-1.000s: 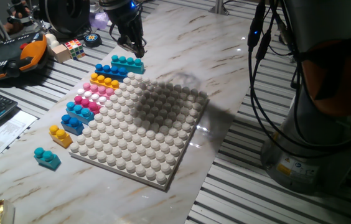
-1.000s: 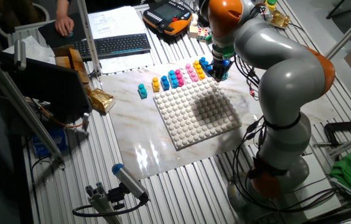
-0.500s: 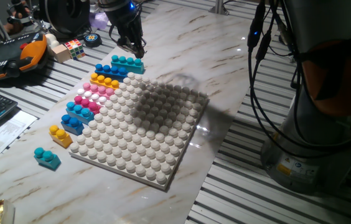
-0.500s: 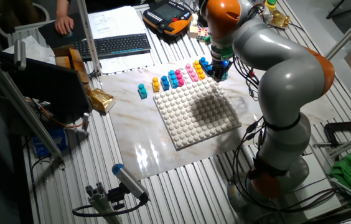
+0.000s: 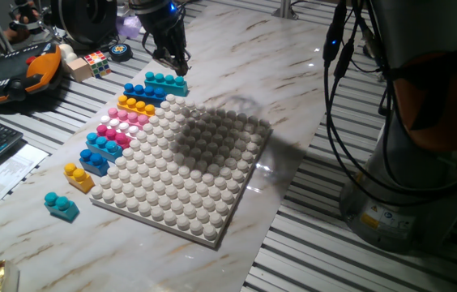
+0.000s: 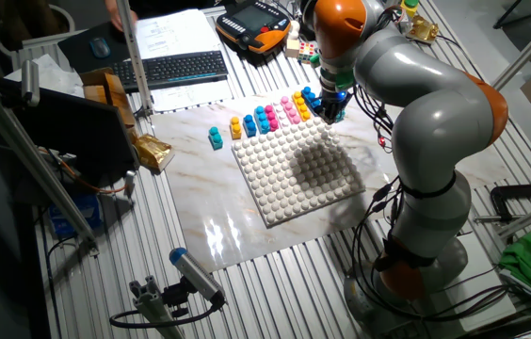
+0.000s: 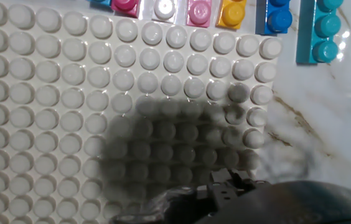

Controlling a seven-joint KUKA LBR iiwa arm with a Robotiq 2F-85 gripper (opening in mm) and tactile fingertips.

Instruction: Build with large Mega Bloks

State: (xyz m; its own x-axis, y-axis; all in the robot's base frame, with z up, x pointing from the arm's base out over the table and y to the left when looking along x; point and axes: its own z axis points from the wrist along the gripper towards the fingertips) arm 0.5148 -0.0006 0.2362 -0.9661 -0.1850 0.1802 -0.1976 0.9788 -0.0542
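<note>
The large Mega Bloks lie in a row along the left edge of the white studded baseplate (image 5: 188, 162). From the far end the row runs teal (image 5: 166, 82), blue (image 5: 143, 91), yellow (image 5: 135, 105), pink (image 5: 127, 118), white, magenta (image 5: 113, 132), light blue (image 5: 103, 144) and blue. A small yellow brick (image 5: 78, 176) and a small teal brick (image 5: 61, 205) lie apart on the table nearer the front. My gripper (image 5: 178, 63) hangs high above the baseplate, holding nothing that I can see. Its fingers are dark and too small to judge. In the hand view the baseplate (image 7: 70, 93) fills the frame, with the teal brick (image 7: 325, 31) at the top right.
A multicoloured puzzle cube (image 5: 96, 62) and an orange-and-black pendant (image 5: 14, 75) lie beyond the bricks at the left. A keyboard (image 6: 179, 66) and papers sit at that side of the table. The arm's grey base (image 6: 426, 245) and its cables stand on the opposite side.
</note>
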